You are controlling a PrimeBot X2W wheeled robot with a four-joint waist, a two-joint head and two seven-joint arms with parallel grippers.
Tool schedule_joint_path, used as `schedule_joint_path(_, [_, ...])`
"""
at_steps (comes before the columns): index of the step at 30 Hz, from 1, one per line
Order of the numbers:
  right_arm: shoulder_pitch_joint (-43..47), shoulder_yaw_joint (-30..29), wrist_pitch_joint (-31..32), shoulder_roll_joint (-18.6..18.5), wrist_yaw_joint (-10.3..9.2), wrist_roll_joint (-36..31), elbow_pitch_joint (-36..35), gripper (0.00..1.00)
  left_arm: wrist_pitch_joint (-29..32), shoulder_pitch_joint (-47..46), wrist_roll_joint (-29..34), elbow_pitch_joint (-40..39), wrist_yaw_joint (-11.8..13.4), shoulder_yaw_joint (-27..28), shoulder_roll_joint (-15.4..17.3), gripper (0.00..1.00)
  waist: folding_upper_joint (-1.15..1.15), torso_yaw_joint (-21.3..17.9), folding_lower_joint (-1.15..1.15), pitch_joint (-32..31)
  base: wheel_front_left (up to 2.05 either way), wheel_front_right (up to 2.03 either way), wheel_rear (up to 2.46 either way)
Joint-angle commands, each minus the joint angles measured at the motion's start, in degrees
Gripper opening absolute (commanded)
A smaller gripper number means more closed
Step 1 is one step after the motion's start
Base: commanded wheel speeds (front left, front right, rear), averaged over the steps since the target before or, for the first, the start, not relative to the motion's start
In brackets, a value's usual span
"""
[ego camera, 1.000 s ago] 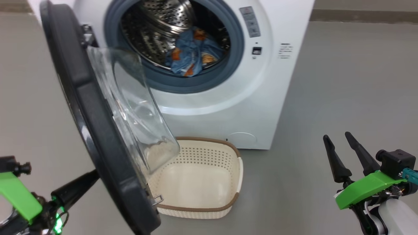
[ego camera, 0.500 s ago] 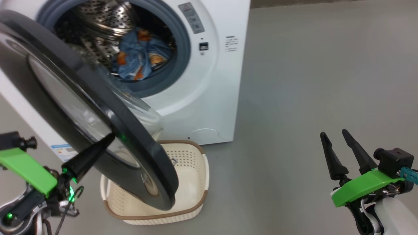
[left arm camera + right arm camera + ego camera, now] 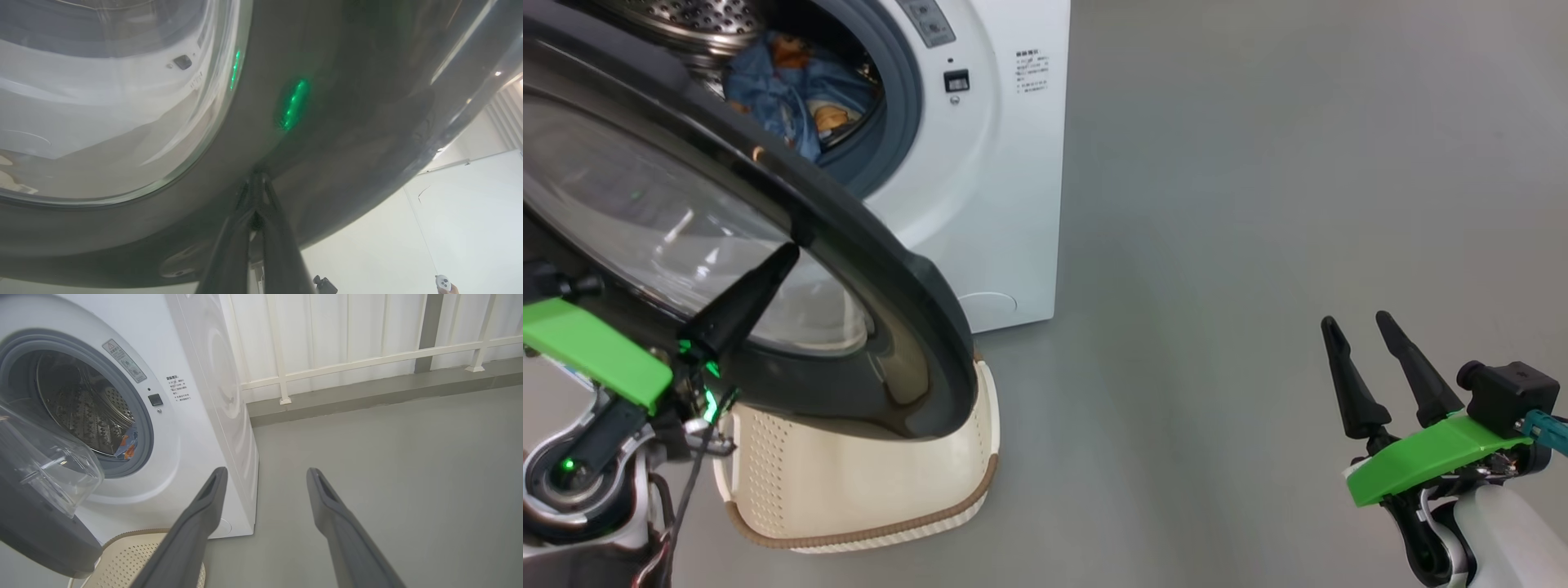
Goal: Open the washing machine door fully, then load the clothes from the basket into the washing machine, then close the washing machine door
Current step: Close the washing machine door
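1. Door (image 3: pixel 898 314) of the washing machine (image 3: pixel 988 163) stands partly open, its glossy black ring hanging over the basket (image 3: pixel 866 482) on the floor (image 3: pixel 1217 245).
2. Blue clothes (image 3: pixel 784 82) lie inside the steel drum.
3. Left gripper (image 3: pixel 783 257), clenched on nothing, presses its fingertips against the door's outer ring.
4. Right gripper (image 3: pixel 1354 320) hangs released above the floor, well apart from the machine.

We read this as a bare test room or robot lab, not a home. The washing machine (image 3: pixel 196 388) stands alone on a plain grey floor (image 3: pixel 408 457). Behind it is a white panelled wall (image 3: pixel 347 326) with a white rail (image 3: pixel 367 360). The left wrist view shows white partition boards (image 3: pixel 470 212) and a small white handheld controller (image 3: pixel 442 281) at its edge.
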Motion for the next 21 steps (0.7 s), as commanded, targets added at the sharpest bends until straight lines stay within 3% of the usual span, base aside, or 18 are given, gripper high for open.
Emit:
schedule_joint_path(1, [-1.86,0.42,-0.7,-0.68,0.31,-0.57,-1.5,1.0,-0.35,-2.62,0.51,-0.74,-0.67,1.73,1.41,0.0,-0.01,-0.03,-0.01,0.32,0.0,0.0,0.0])
schedule_joint_path(16, [-1.53,0.13,-0.7,-0.47,0.31,-1.07,-1.26,1.0,-2.46,-3.15,3.21,0.86,-3.22,1.18,1.89,0.0,-0.01,4.07,-0.01,-1.35,0.0,0.0,0.0])
schedule_joint_path(17, [-1.44,0.07,-0.7,-0.51,0.31,-1.07,-1.25,1.0,-2.88,-2.85,4.05,0.43,-3.43,1.07,2.25,0.3,-0.01,4.38,-0.01,-1.54,0.0,0.0,0.0])
schedule_joint_path(18, [-1.34,-0.01,-0.7,-0.55,0.31,-1.06,-1.25,1.0,-3.44,-2.5,4.86,-0.03,-3.69,1.07,2.55,1.0,-0.01,4.7,-0.01,-1.72,0.0,0.0,0.0])
schedule_joint_path(21, [-1.03,-0.14,-0.7,-0.65,0.31,-1.04,-1.22,1.0,-5.49,-1.33,6.8,-1.52,-4.2,1.47,2.9,1.0,-0.01,5.65,-0.01,-2.24,0.0,0.0,0.0])
